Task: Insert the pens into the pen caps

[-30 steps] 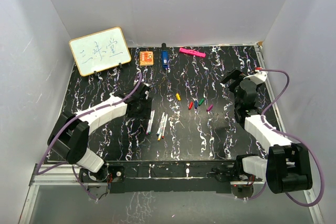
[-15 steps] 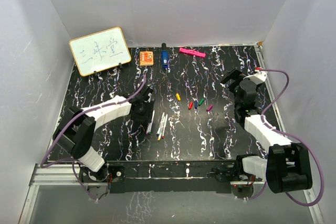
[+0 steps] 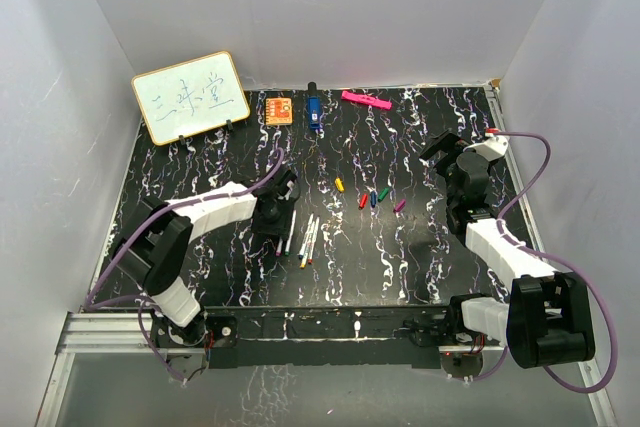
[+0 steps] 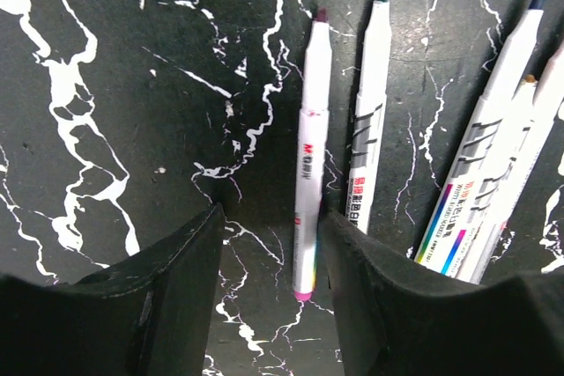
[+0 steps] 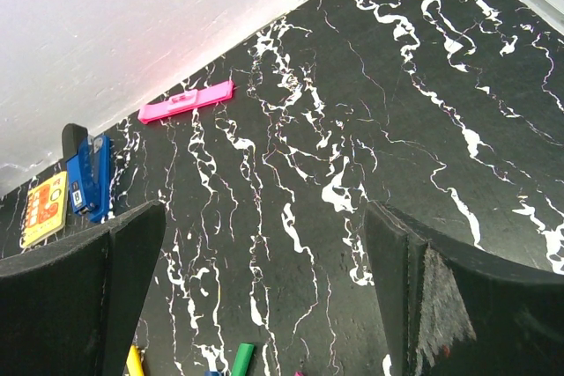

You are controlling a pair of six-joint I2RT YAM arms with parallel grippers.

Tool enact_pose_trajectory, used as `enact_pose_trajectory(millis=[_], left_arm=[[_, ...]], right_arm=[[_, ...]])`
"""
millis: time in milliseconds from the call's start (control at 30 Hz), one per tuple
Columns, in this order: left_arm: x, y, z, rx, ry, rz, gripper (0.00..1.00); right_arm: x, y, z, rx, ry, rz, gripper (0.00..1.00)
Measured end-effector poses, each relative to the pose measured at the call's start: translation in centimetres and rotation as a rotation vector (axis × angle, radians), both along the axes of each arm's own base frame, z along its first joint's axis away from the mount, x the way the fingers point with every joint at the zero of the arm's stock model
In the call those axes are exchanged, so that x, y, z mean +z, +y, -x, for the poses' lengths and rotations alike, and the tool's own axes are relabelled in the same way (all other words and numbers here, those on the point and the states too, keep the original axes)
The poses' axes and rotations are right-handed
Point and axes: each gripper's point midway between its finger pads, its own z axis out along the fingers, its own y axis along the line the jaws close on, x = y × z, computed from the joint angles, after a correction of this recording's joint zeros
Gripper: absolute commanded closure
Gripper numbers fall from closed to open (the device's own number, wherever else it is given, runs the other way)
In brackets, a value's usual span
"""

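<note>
At near table edge, L arm (image 3: 215,209) and R arm (image 3: 490,237) are bolted side by side. L arm reaches fwd and inward; R arm stands folded along the right side.

L gripper (image 4: 271,217) sits low over the black marbled table (image 3: 400,257), fingers (image 4: 150,297) parted and clamped on nothing. Btwn them lies the near end of the pink-ended pen (image 4: 310,173): white barrel, dark tip pointing away from the wrist cam. It lies just beside the inner face of the finger on the right of that view; contact can't be told. A gap shows btwn it and the other finger. The green-tipped pen (image 4: 368,129) lies just beside it, approx parallel, near end hidden behind that same finger. Three more pens (image 4: 493,156) lie further right in that view, bunched close together. All five are flat on the table, uncapped.

From overhead the pens lie left of centre. The caps lie a bit farther back and to the right, near the pens but apart from them: yellow cap (image 3: 339,184), red cap (image 3: 363,200), blue cap (image 3: 373,199), green cap (image 3: 384,192), purple cap (image 3: 399,205). Red and blue are just beside each other. No pen is in a cap.

R gripper (image 5: 264,213) hangs above the table's right part, jaws spread wide w/ nothing btwn them. Its cam faces the back wall, w/ yellow and green caps at the bottom edge of view.

Along the far edge, left to right: a propped whiteboard (image 3: 190,97) w/ writing, orange square (image 3: 279,109), blue object (image 3: 313,110), pink bar (image 3: 366,100).
</note>
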Motion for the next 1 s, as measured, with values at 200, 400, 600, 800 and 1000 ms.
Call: enact_pose_trajectory(millis=[200, 400, 600, 800, 1000], left_arm=[[-0.1, -0.1, 0.2, -0.013, 0.011, -0.011, 0.54], [-0.2, 0.1, 0.2, -0.033, 0.032, -0.046, 0.61], [-0.3, -0.1, 0.3, -0.099, 0.086, -0.07, 0.56], [-0.3, -0.3, 0.4, -0.153, 0.126, -0.082, 0.57], [-0.3, -0.3, 0.4, -0.169, 0.13, -0.084, 0.63]], right_arm=[[0.0, 0.0, 0.0, 0.0, -0.001, -0.003, 0.06], [0.1, 0.0, 0.0, 0.0, -0.003, -0.008, 0.07], [0.6, 0.0, 0.1, -0.001, -0.017, -0.012, 0.08], [1.2, 0.0, 0.3, -0.001, -0.036, -0.014, 0.08], [1.2, 0.0, 0.4, -0.001, -0.037, -0.013, 0.08]])
